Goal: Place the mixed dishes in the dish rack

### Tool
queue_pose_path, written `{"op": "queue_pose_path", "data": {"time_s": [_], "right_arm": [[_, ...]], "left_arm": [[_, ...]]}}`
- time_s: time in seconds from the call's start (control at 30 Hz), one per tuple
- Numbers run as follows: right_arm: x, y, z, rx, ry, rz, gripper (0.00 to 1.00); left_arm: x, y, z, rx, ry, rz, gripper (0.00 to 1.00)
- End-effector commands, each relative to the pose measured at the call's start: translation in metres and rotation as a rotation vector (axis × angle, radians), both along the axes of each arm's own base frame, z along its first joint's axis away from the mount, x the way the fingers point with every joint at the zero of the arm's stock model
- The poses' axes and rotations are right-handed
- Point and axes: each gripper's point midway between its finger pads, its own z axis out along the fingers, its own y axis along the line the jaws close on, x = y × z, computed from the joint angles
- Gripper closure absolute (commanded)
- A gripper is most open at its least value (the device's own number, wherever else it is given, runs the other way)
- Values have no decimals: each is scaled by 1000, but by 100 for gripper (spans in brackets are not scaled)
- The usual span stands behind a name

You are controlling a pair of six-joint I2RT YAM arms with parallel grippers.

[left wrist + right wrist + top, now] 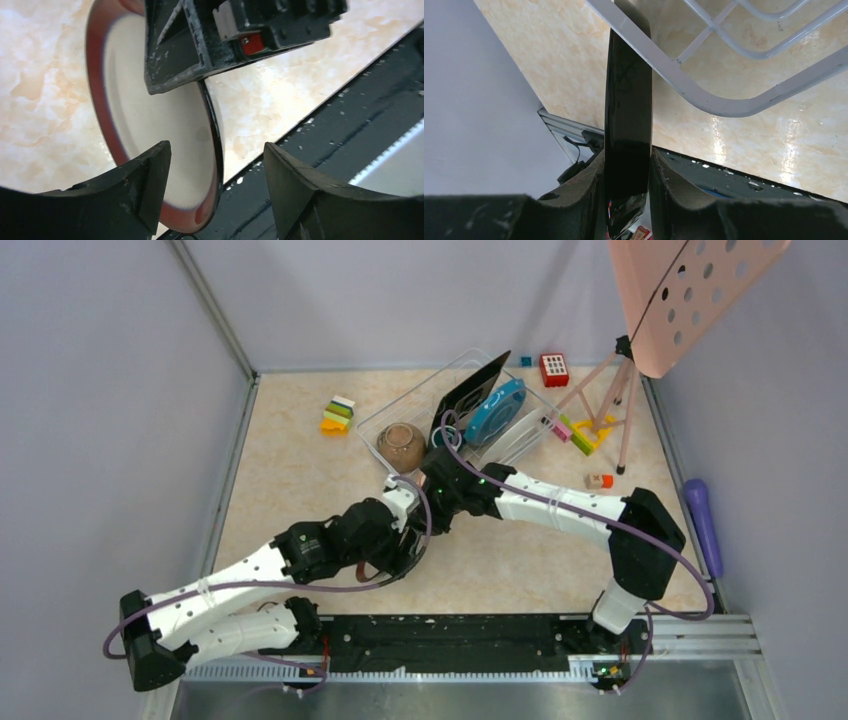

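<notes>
Left wrist: left pincer [215, 152] spread wide astride dark red-rimmed round plate [150, 117]; right pincer [626, 159] clamps its rim.

Left jaws apart, right jaws clamped

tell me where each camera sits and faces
top external: above and behind the robot, looking down at the dish rack; left arm and right arm show
left wrist: on left arm, facing the red-rimmed plate; open left gripper and right gripper show
right wrist: on right arm, facing rack wire; its fingers pinch the plate edge-on
shared: both wrist views see that plate
</notes>
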Motion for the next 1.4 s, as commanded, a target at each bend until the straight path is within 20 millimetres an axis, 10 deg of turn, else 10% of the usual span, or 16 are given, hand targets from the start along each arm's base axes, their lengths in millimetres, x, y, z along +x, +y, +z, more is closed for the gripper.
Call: {"op": "queue_pose_path", "data": {"time_s": [0.0,0.27,0.4,0.47,0.57,0.77,1.13,1.37], "right_arm": [[9,17,38,159,-9,-26,100],[10,17,40,178,-2,-34,100],[15,9,40,160,-18,-56,98],[18,4,42,164,-26,-70,82],[26,-6,48,189,-57,-110,48],[40,-33,62,184,-116,-179,20],[59,-98,95,120,-403,-249,18],[60,-145,106,44,-588,-275,19]], "left_arm": [[19,10,4,82,-110,114,28],[26,9,-7,219,-143,153,45],[32,14,-2,282,-158,172,83],[32,11,2,294,-152,160,100],[31,10,6,317,-127,164,100],[34,25,29,342,-142,238,100],[61,54,120,217,-298,292,100],[116,51,175,88,-402,291,100]]}}
